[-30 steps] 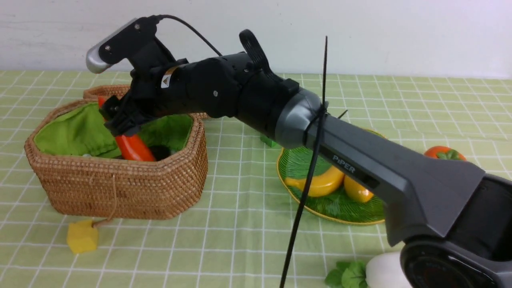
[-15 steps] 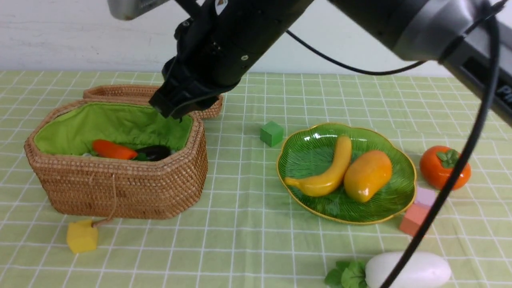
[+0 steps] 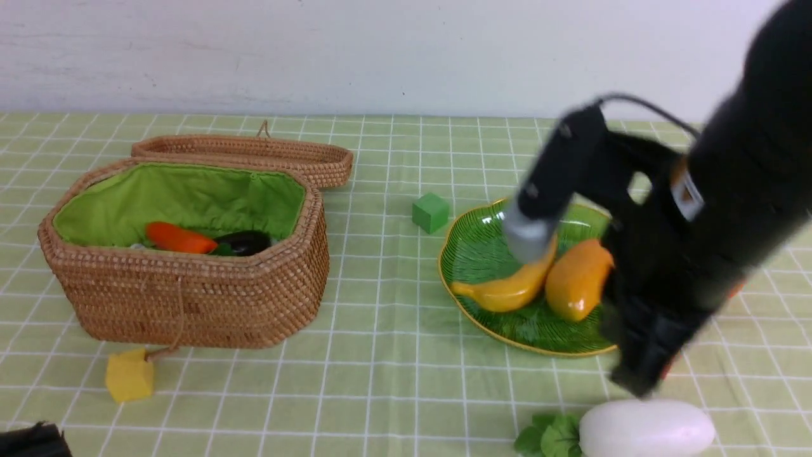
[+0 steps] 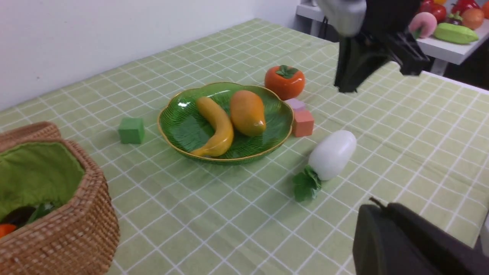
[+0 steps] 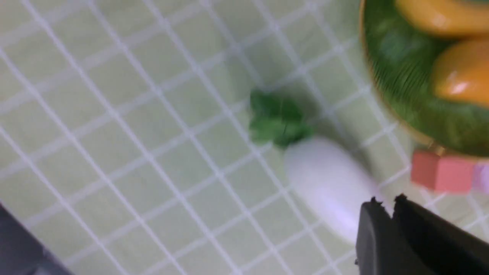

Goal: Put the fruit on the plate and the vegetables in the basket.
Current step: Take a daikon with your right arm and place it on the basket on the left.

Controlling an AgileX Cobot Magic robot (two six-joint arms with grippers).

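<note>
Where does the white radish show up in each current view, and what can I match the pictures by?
Front view: white radish at the bottom edge, right of centre.
Left wrist view: the radish lies right of the picture's centre, leaves towards the lower left.
Right wrist view: lower right of centre, blurred, partly behind the right gripper.
Shared landmark: green dish, holding the banana and mango.

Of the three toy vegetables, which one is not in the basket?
The white radish: it lies on the table, while the carrot and eggplant are inside the basket.
</note>
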